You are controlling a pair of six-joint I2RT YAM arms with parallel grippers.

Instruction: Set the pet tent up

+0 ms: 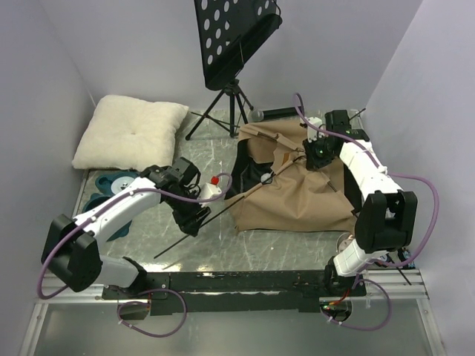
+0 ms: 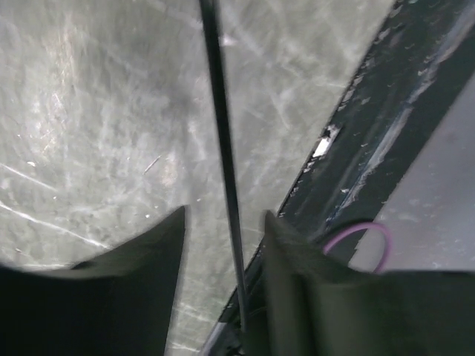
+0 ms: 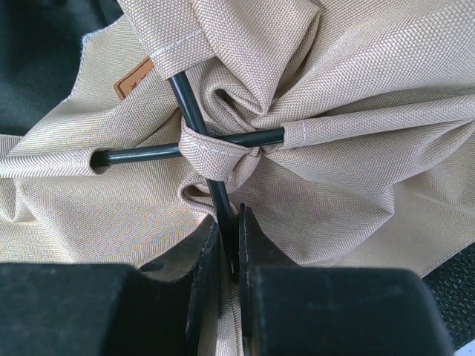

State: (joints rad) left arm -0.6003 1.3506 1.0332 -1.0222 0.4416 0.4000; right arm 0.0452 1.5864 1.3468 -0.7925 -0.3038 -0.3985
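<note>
The scratched silver desk (image 1: 223, 245) carries the pet tent (image 1: 297, 196), a crumpled tan heap with black lining showing at its left edge, lying on the right half of the desk just in front of the right arm (image 1: 364, 167). A black perforated music stand (image 1: 234, 37) rises on its tripod behind the tent's far left corner, and a cream pillow (image 1: 130, 132) lies well apart from the tent, far to its left. The left arm (image 1: 111, 215) reaches toward the tent from the left. The left gripper (image 1: 193, 219) sits near the tent's left edge, its jaws open on either side of a long thin pole (image 2: 219, 111) that slants out of the tent across the bare desk, touching neither finger. At the tent's top the right gripper (image 3: 228, 219) is closed tight on one tent pole (image 3: 219, 196), which crosses another under a knotted fabric loop (image 3: 215, 148). A small brown label patch (image 3: 133, 79) sits on the fabric just beside that crossing.
</note>
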